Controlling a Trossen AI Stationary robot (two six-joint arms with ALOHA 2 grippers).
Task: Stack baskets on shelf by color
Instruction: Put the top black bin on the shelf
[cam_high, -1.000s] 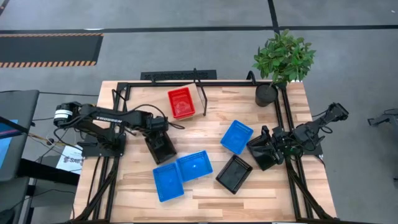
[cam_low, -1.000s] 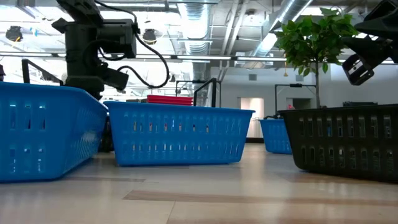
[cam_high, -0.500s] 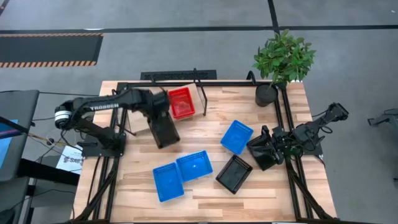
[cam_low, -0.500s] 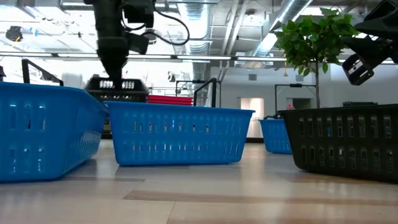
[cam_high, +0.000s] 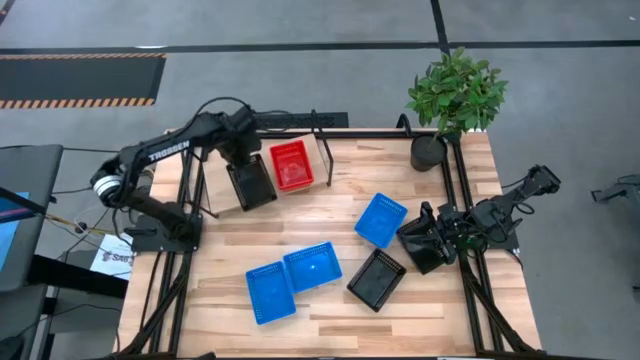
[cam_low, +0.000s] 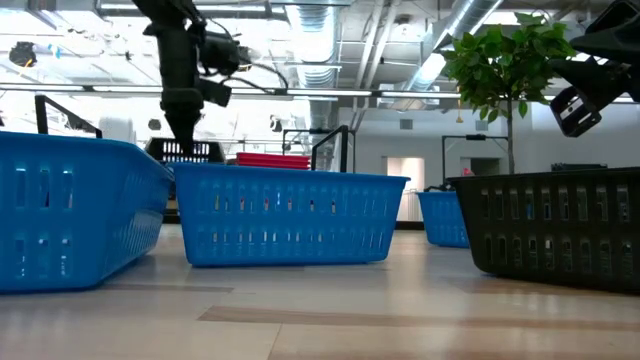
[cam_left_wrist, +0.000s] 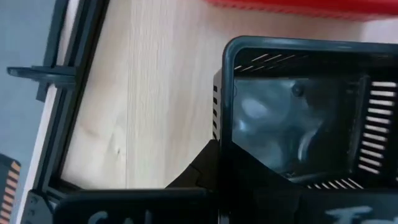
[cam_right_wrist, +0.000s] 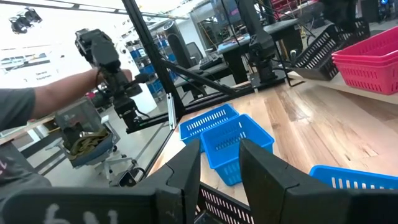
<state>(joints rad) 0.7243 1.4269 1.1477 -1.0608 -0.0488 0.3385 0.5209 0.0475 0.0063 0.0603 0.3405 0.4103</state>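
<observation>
High view: left pincer (cam_high: 243, 172) is gripping a black basket (cam_high: 251, 186) tightly, hanging beside the red basket (cam_high: 292, 165) on the shelf (cam_high: 322, 160); potted plant (cam_high: 455, 100) is standing at the tabletop (cam_high: 330, 220) corner.

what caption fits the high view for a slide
Left tool holds a black basket over the shelf beside the red basket; right arm waits at the table's right edge.

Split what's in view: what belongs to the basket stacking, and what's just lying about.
Job:
- black basket, held by the left gripper over the shelf
- red basket on the shelf
- three blue baskets on the table
- second black basket on the table

Lying about:
- potted plant at the table's corner
- person beyond the table
</observation>
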